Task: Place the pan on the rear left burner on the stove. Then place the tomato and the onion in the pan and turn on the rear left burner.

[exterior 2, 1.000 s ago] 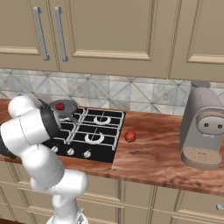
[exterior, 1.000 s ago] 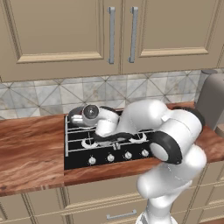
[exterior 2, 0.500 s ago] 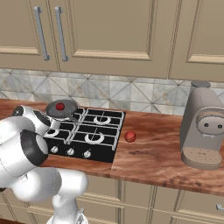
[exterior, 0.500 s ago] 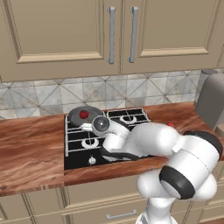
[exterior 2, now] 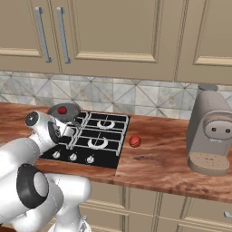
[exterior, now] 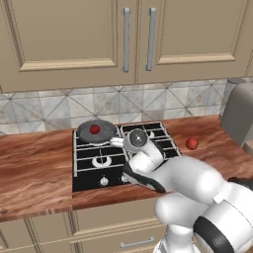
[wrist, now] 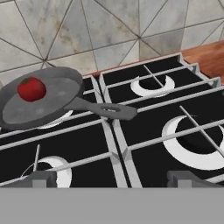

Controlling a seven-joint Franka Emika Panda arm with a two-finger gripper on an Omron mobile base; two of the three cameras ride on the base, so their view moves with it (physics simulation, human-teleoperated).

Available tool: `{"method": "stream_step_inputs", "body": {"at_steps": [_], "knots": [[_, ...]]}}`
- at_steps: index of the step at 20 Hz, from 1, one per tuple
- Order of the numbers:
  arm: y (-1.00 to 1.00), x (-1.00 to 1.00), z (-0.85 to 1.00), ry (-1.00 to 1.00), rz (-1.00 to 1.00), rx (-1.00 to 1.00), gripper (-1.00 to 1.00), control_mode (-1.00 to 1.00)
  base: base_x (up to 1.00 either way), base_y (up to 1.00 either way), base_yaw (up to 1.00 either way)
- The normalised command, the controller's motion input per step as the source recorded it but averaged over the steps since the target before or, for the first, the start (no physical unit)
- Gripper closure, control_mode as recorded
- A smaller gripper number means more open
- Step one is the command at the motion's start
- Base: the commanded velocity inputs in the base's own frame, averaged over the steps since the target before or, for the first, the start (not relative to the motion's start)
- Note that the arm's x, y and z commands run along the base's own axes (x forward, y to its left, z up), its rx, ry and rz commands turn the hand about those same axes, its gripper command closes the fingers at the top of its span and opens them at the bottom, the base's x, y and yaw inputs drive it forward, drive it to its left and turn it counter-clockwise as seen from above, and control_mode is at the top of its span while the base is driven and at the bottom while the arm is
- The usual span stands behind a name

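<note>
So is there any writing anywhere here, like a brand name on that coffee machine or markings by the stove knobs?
None that can be read.
The coffee machine: plain grey front, no name or label.
The stove: no marks show by its knobs; they are too small to be sure.
The pan, the tomato in it, the cabinets and the wall tiles: no writing.

Tomato [wrist: 31,89] in pan [wrist: 48,105] on rear left burner [wrist: 54,120]; likely onion [exterior 2: 134,141] right of stove [exterior 2: 108,156]

Glossy white arm [exterior: 197,188], apparently black joints
</note>
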Motion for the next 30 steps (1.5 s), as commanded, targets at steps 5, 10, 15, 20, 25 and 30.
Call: {"method": "stream_step_inputs", "body": {"at_steps": [5,10,15,20,25,30], "knots": [[-0.72,0.0,0.27,0.1,0.0,0.0,-1.0,-1.0,0.0,0.0,0.0],[-0.66,0.01,0.04,0.15,0.0,0.01,-1.0,-1.0,0.0,0.0,0.0],[-0.51,0.08,0.0,0.15,0.0,0.0,-1.0,-1.0,0.0,0.0,0.0],[-0.52,0.08,-0.01,0.03,0.0,0.0,-1.0,-1.0,0.0,0.0,0.0],[-0.55,0.06,0.0,0.05,0.0,0.0,-1.0,-1.0,0.0,0.0,0.0],[-0.51,0.07,-0.04,0.05,0.0,0.0,-1.0,-1.0,0.0,0.0,0.0]]}}
